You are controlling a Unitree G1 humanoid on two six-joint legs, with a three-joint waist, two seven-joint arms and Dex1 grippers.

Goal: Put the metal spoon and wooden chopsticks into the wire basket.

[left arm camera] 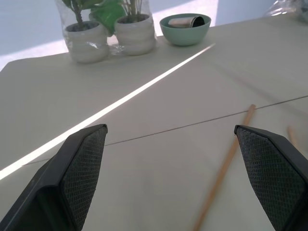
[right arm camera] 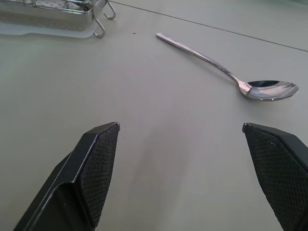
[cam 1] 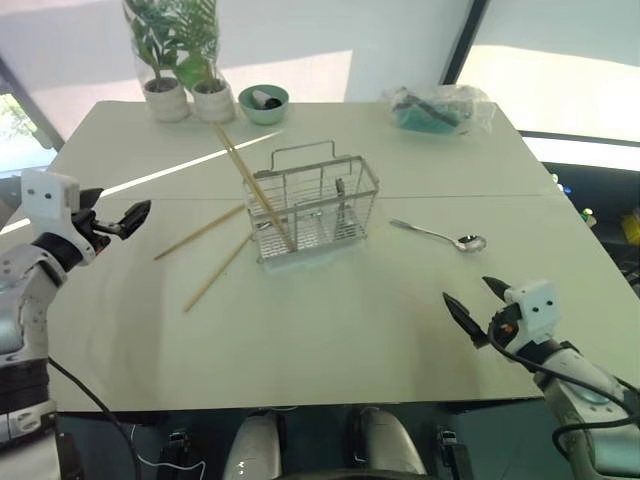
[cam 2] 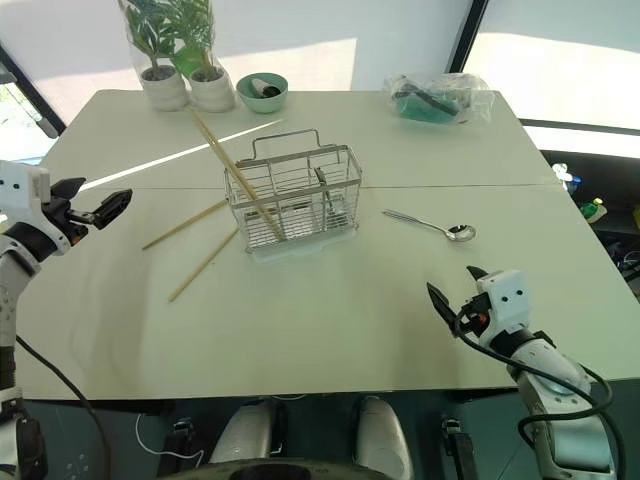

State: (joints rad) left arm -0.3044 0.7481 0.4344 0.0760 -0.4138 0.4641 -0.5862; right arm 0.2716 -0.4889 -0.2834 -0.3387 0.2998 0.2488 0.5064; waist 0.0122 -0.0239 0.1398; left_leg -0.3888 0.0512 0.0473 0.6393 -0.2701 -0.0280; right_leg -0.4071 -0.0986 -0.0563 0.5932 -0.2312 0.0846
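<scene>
The wire basket (cam 1: 318,205) stands upright mid-table. Two wooden chopsticks (cam 1: 240,165) lean in it, sticking out toward the far left. Two more chopsticks (cam 1: 200,232) lie flat on the table to the basket's left, one also seen in the left wrist view (left arm camera: 224,173). The metal spoon (cam 1: 440,236) lies right of the basket, bowl pointing right; it also shows in the right wrist view (right arm camera: 226,72). My left gripper (cam 1: 135,218) hovers open at the table's left side, away from the chopsticks. My right gripper (cam 1: 468,292) is open and empty, nearer than the spoon.
Two potted plants (cam 1: 185,95), a green bowl (cam 1: 264,102) and a clear plastic bag (cam 1: 440,108) with dark items sit along the far edge. A seam (cam 1: 480,196) crosses the table behind the basket. The flat chopsticks and the basket lie between the grippers.
</scene>
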